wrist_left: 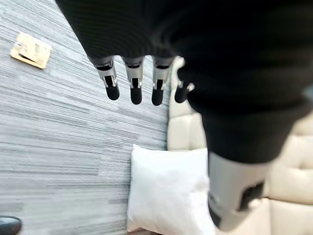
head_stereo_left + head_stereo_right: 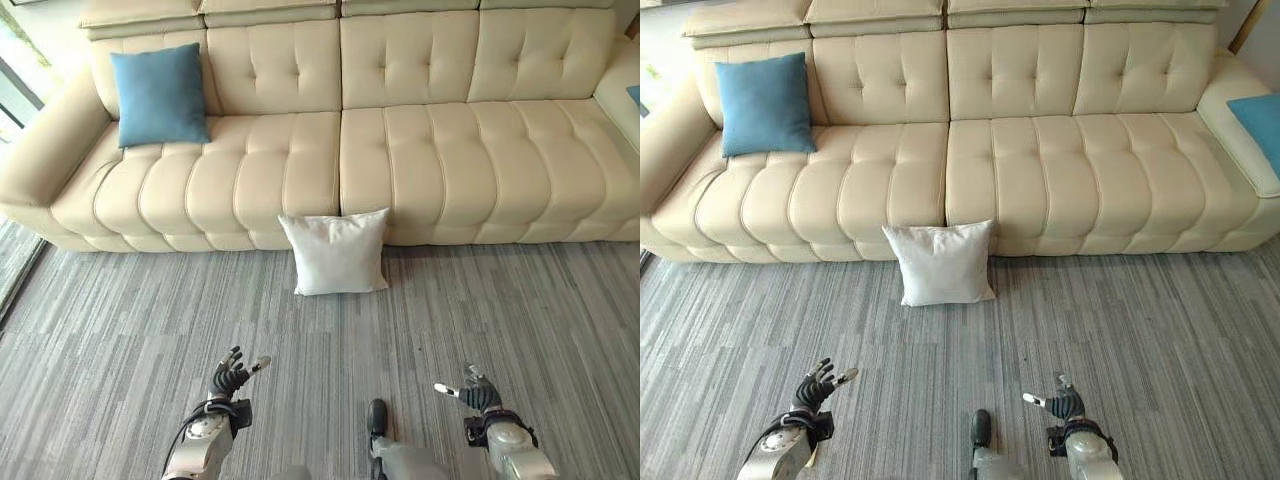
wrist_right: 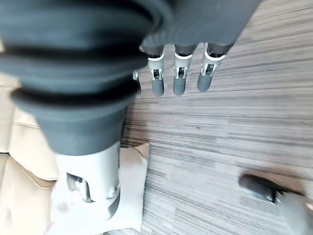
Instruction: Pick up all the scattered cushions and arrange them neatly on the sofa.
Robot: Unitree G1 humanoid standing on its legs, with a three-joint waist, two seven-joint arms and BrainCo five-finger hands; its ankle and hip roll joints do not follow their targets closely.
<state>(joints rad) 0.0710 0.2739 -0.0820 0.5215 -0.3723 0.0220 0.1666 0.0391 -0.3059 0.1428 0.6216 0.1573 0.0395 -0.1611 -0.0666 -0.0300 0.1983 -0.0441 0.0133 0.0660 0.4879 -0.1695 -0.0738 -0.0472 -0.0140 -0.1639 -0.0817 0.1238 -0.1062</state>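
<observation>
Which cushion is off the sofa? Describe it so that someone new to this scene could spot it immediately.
Start at the long cream sofa and drop to the grey striped carpet below the middle seam of its seat. The white cushion leans upright against the sofa's front there; the blue cushion sits on the seat instead.

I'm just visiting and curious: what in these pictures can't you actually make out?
- Second blue cushion at the sofa's right end: cut off by the right eye view's edge.
- White cushion's far side: hidden behind the right hand and its cover in the right wrist view.
- Tan object on the carpet: blurred in the left wrist view.
</observation>
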